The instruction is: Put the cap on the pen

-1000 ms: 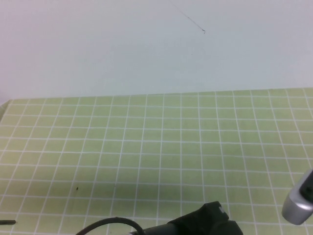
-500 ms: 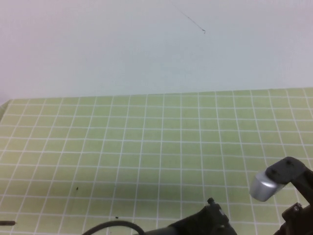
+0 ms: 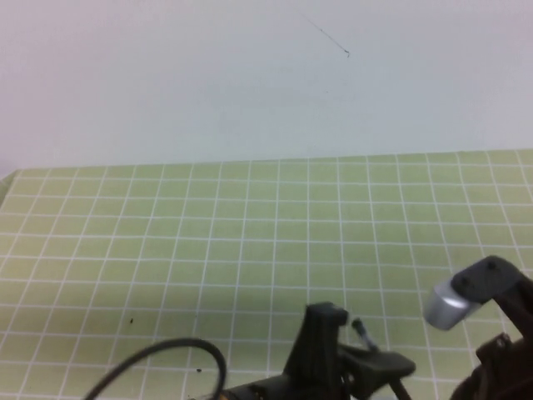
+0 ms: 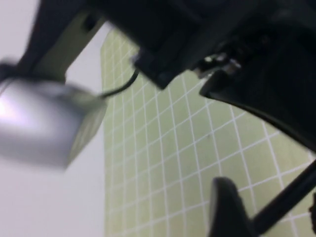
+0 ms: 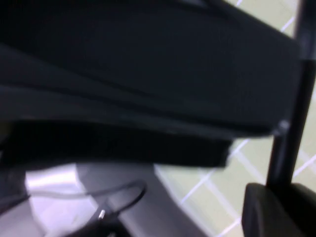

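Note:
The pen [image 5: 292, 94] is a thin black stick. In the right wrist view it runs straight out from my right gripper [image 5: 286, 197], which is shut on it. In the left wrist view the pen [image 4: 286, 197] slants across close beside my left gripper. In the high view my left gripper [image 3: 379, 367] is low in the middle, and a short piece of the pen [image 3: 400, 388] shows just below it. My right arm [image 3: 491, 367] is at the lower right, very close to the left one. The cap is hidden.
The green grid mat [image 3: 250, 233] covers the table up to a pale wall. A black cable [image 3: 158, 358] loops at the lower left. The right arm's silver wrist camera [image 3: 445, 307] juts out above the mat.
My left arm has turned, reaching further into the high view. My right arm came in from the right edge toward it, then barely moved.

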Robot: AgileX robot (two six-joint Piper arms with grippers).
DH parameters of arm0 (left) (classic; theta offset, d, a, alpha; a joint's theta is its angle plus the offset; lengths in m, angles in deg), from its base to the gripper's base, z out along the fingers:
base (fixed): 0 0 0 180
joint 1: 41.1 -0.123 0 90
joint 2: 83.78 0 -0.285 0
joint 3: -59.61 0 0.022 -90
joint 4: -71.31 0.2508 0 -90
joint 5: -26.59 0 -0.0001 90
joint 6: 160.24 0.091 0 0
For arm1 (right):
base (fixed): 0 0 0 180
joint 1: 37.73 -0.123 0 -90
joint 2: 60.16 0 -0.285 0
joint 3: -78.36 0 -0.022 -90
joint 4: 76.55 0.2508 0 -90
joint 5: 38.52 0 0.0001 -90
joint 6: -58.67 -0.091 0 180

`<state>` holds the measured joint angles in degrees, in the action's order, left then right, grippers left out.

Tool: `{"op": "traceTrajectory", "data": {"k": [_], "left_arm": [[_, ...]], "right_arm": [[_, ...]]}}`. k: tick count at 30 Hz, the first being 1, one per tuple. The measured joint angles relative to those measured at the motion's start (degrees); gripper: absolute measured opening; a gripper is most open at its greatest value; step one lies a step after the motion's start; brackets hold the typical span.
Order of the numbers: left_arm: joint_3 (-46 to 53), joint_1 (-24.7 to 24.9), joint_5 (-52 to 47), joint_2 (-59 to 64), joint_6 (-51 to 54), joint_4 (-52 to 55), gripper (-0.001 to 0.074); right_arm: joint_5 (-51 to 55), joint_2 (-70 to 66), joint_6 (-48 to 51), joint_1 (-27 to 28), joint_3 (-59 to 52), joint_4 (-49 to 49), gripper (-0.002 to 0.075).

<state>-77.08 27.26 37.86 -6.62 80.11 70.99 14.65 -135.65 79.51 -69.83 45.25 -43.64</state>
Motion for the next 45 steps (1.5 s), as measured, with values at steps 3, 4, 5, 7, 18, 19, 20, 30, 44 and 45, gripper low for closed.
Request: {"op": "traceTrajectory", "data": {"k": [3, 4, 5, 7, 18, 19, 20, 30, 44, 45], "left_arm": [[0.0, 0.0, -0.12, -1.28, 2.49, -10.08, 0.034], [0.0, 0.0, -0.01, -1.9, 3.71, -12.67, 0.0298], [0.0, -0.13, -0.01, -2.56, 5.33, -15.74, 0.0232], [0.0, -0.56, -0.01, -3.83, 8.54, -20.38, 0.0077], [0.0, -10.17, 0.11, -11.47, 13.92, -47.82, 0.0001], [0.0, -11.27, -0.1, -11.8, 14.45, -50.59, 0.0001], [0.0, -12.35, -0.21, -12.25, 15.56, -53.08, 0.0001], [1.16, -16.49, 1.95, -18.21, 34.18, -76.6, 0.0001], [8.1, -16.49, 9.37, -36.13, 60.13, -104.45, 0.0001], [8.66, -16.49, 10.16, -38.09, 60.13, -104.45, 0.0001]], "right_arm": [[-4.9, 0.0, -2.84, 0.0, 0.0, -1.37, -0.0003], [-6.58, 0.0, -4.17, 0.0, 0.0, -2.32, -0.0003], [-8.14, -0.03, -5.83, 0.0, 0.0, -3.45, -0.0003], [-10.83, -0.03, -8.64, 0.0, 0.0, -5.12, -0.0003], [-33.56, -12.47, -13.57, 0.0, 0.0, -5.71, -0.0003], [-36.6, -14.08, -15.35, 0.0, 0.11, -5.71, -0.0003], [-38.6, -15.67, -16.77, 0.0, 0.4, -5.59, -0.0003], [-26.61, -31.5, -17.8, 1.12, 9.34, -5.49, 0.0266], [-6.82, -21.54, -29.53, 0.68, 15.21, -22.88, 0.0023], [-5.2, -19.03, -33.07, 0.38, 15.21, -26.5, 0.0]]}}
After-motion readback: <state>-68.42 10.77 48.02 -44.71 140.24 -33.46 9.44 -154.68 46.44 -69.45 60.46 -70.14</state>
